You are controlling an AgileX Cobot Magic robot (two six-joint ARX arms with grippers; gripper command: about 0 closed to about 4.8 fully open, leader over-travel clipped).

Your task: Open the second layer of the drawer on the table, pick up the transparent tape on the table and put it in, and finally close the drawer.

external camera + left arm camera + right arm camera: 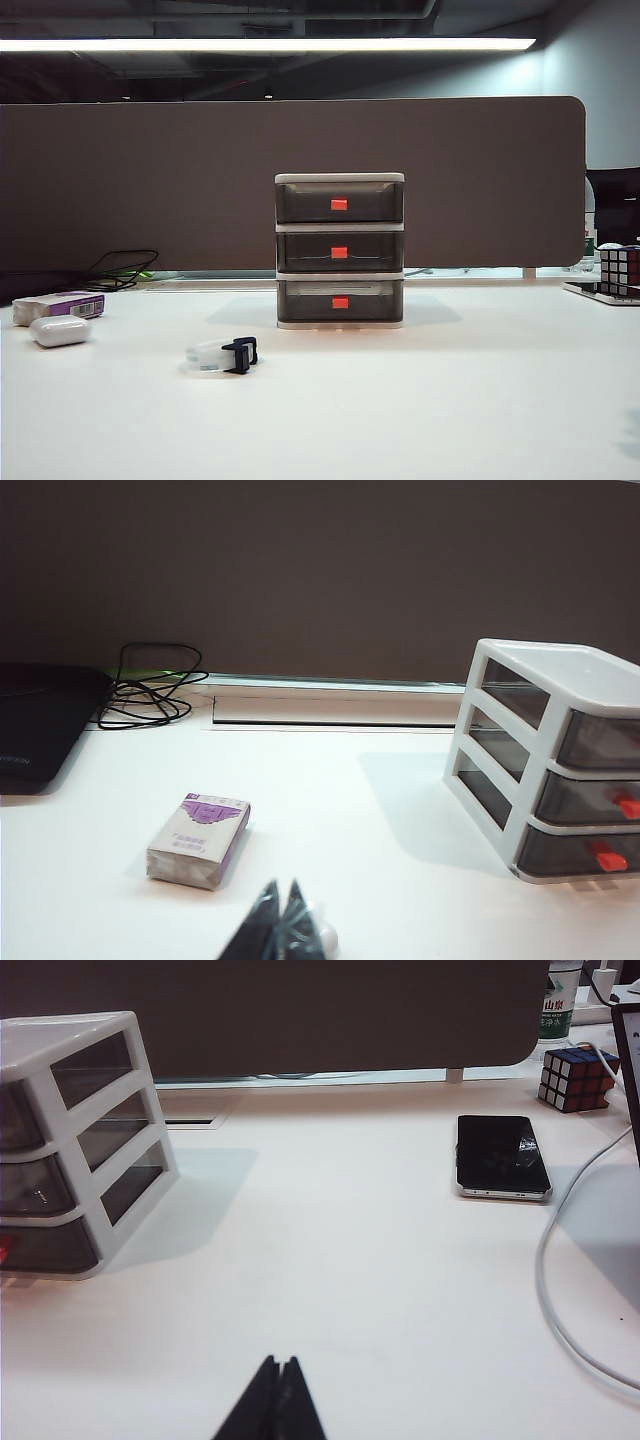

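Left gripper [280, 912] closed, fingertips pressed together, holding nothing, well above table [420, 400] near purple-and-white box [199, 839]. Right gripper [278, 1390] likewise closed, empty, above bare tabletop right of drawer [340, 250]. Second layer of drawer [340, 251] fully in, red handle facing front. Transparent tape [222, 354] lies on table, left-front of drawer, apart from it. White oval case [59, 330] just beside box, far left. Phone [501, 1156], Rubik's cube [575, 1077] at right.

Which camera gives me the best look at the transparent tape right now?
The exterior view: the transparent tape lies in full sight on the table, left of and in front of the drawer, black cutter end toward the drawer. Neither wrist view shows the tape; each shows only its own shut hand, the left and the right.
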